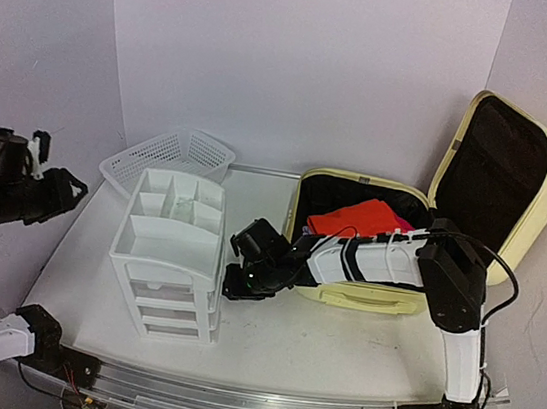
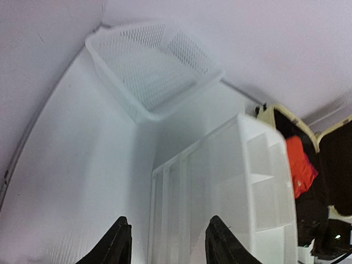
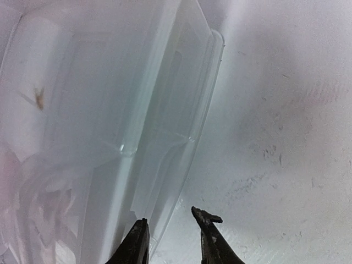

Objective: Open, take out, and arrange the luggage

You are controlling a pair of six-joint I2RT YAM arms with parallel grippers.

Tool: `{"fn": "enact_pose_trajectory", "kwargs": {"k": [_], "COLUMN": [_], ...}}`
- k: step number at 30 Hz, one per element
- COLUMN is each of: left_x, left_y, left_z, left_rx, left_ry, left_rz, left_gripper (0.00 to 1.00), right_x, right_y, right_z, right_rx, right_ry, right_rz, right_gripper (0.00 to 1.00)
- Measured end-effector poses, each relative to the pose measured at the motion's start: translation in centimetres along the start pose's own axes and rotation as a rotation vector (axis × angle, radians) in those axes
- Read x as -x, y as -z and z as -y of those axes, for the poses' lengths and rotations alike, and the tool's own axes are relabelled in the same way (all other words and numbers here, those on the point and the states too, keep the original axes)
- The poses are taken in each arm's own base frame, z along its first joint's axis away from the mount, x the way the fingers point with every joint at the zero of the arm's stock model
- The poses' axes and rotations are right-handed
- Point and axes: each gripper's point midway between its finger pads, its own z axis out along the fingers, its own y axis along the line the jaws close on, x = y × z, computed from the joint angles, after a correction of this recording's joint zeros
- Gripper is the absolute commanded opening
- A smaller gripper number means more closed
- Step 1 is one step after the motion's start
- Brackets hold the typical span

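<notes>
The pale yellow luggage (image 1: 354,294) lies open at the right of the table, its black-lined lid (image 1: 504,179) standing up. A red garment (image 1: 357,219) lies inside, with a bit of pink beside it. The luggage (image 2: 268,113) and the garment (image 2: 301,171) also show in the left wrist view. My right gripper (image 1: 233,282) is open and empty, low over the table at the right side of the white drawer organizer (image 1: 172,247). In the right wrist view the gripper (image 3: 171,234) has one finger (image 3: 135,245) beside a translucent drawer edge (image 3: 181,137). My left gripper (image 1: 76,189) is open and empty, raised at the far left.
A white mesh basket (image 1: 169,158) stands at the back left behind the organizer; it shows in the left wrist view (image 2: 154,71) with the organizer (image 2: 236,187). Bare table (image 3: 286,137) lies right of the right gripper. Walls close the back and sides.
</notes>
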Motion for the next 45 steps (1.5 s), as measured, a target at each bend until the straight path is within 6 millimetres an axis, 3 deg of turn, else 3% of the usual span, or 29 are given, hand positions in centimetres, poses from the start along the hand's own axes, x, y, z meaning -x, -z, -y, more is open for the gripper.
{"fn": "enact_pose_trajectory", "kwargs": {"k": [2, 6, 9, 14, 19, 23, 26, 29, 32, 36, 38, 39, 42, 45], "left_x": [2.3, 4.8, 5.5, 5.5, 4.7, 3.8, 3.2, 3.0, 2.9, 2.9, 2.7, 2.2, 1.2, 0.8], "left_y": [3.0, 7.8, 9.5, 10.0, 9.6, 8.9, 8.0, 6.6, 4.8, 1.9, -0.4, -0.5, -4.9, -9.9], "left_z": [-0.1, -0.4, -0.1, 1.7, 4.1, 5.5, 6.7, 8.1, 9.4, 11.6, 13.6, 14.8, 18.2, 19.8], "left_rx": [0.000, -0.014, -0.027, -0.095, -0.187, -0.249, -0.283, -0.310, -0.333, -0.357, -0.349, -0.372, -0.322, -0.226], "left_ry": [-0.002, -0.020, -0.057, -0.124, -0.171, -0.185, -0.194, -0.212, -0.222, -0.259, -0.321, -0.355, -0.485, -0.565], "left_rz": [0.107, 0.244, 0.275, 0.234, 0.139, 0.063, -0.009, -0.079, -0.136, -0.198, -0.230, -0.242, -0.275, -0.291], "left_gripper": [0.51, 0.53, 0.54, 0.55, 0.55, 0.55, 0.56, 0.59, 0.60, 0.60, 0.60, 0.61, 0.60, 0.62], "right_x": [0.6, 1.7, 2.4, 3.4, 3.1, 2.9, 3.0, 2.6, 1.4, 1.8, 2.5, 2.8, 3.6, 3.5], "right_y": [-1.0, -2.9, -4.6, -7.9, -10.5, -11.3, -10.9, -10.0, -7.2, -0.4, 4.9, 7.7, 16.4, 23.1], "right_z": [-0.7, -2.9, -5.6, -11.3, -15.9, -17.5, -18.2, -17.0, -13.6, -9.3, -7.4, -6.6, -5.5, -3.9], "right_rx": [0.003, 0.014, 0.040, 0.127, 0.217, 0.249, 0.260, 0.225, 0.145, 0.033, -0.016, -0.034, -0.049, -0.076], "right_ry": [0.019, 0.082, 0.121, 0.123, 0.043, 0.008, 0.027, 0.072, 0.126, 0.213, 0.244, 0.257, 0.289, 0.295], "right_rz": [0.011, 0.041, 0.066, 0.116, 0.147, 0.160, 0.168, 0.154, 0.098, 0.104, 0.149, 0.180, 0.303, 0.413], "right_gripper": [0.34, 0.35, 0.37, 0.37, 0.41, 0.45, 0.55, 0.64, 0.76, 0.90, 0.94, 0.96, 0.98, 0.98]}}
